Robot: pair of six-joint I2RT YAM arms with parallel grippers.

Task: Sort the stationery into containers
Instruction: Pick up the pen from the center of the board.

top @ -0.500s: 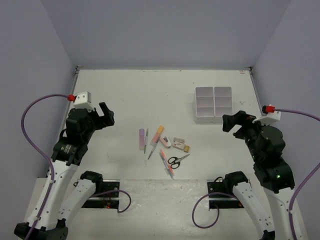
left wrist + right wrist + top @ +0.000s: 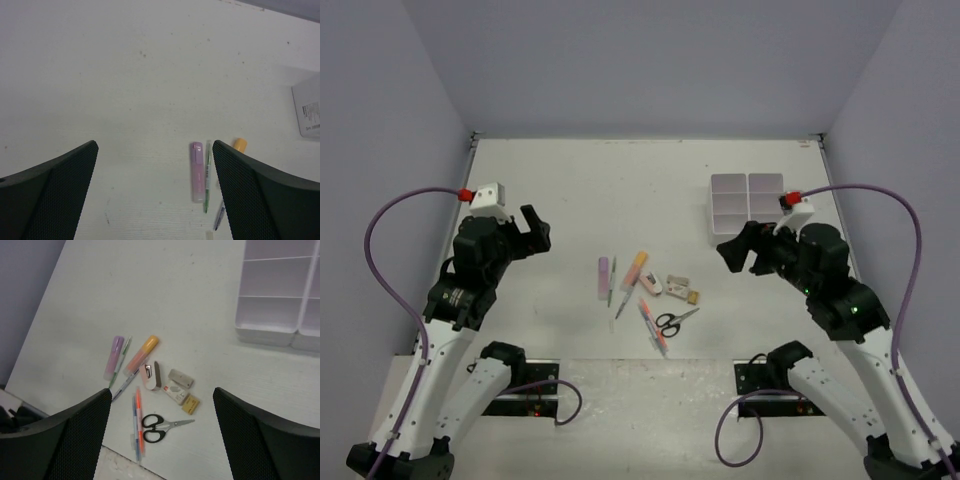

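Care is advised: the scissors (image 2: 162,426), at five o'clock in the pile, are best straddled squarely by the wide-open, empty right gripper (image 2: 738,256); the left gripper (image 2: 532,228) hangs equally spread and empty.

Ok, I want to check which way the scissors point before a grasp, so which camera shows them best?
The right wrist view: the scissors lie large and unobstructed, black handles to the left, blades pointing right. The top external view shows the scissors only small. The left wrist view does not show them.
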